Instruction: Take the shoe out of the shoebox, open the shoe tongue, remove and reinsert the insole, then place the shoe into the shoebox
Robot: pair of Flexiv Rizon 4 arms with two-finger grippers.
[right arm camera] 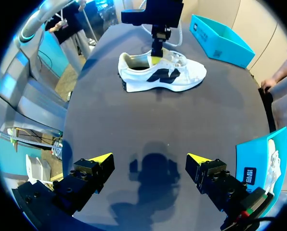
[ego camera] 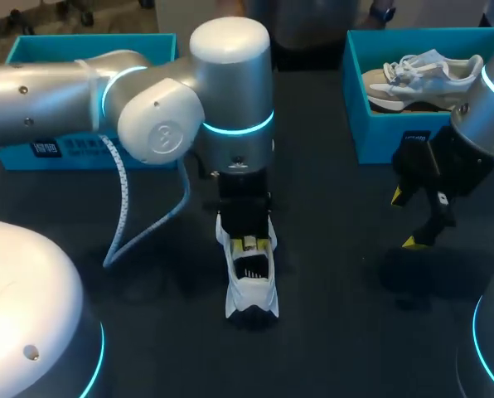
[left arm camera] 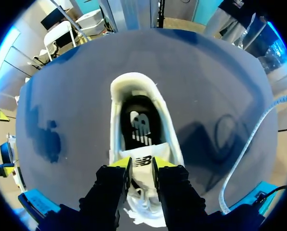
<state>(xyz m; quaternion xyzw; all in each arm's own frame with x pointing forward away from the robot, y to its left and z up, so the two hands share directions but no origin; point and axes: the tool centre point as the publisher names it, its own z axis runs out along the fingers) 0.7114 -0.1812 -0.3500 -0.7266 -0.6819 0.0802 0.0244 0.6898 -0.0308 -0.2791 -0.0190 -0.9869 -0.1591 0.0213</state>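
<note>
Your shoe (ego camera: 251, 286) is out of the box, standing on its sole on the table (ego camera: 338, 282) directly under your left gripper (left arm camera: 140, 166). Its long axis runs straight away from you. The heel is at your side of the table, ahead of the left fingers in that wrist view. The toe points at the far edge, tucked beneath the left wrist, and the laces sit under the gripper body. The tongue (left arm camera: 143, 159) stands up between the two yellow tips, which press on it from either side, so the left gripper is clamped on the tongue. Just ahead of the tips the mouth of the shoe gapes, and the dark insole (left arm camera: 138, 127) lies flat inside. Your right gripper (right arm camera: 150, 161) hangs over bare table, well apart from the shoe, with its fingers spread wide and nothing between them. From there the shoe lies well ahead of it and broadside on. The right box (ego camera: 396, 141) stands just beyond the right gripper, with a second shoe (ego camera: 421, 75), pale and laced, lying on its side in it. The left box (ego camera: 65, 149) stands beyond the left forearm, well off to that gripper's side. A white cable (ego camera: 123, 199) loops down from the left arm to the table beside the left gripper.
</note>
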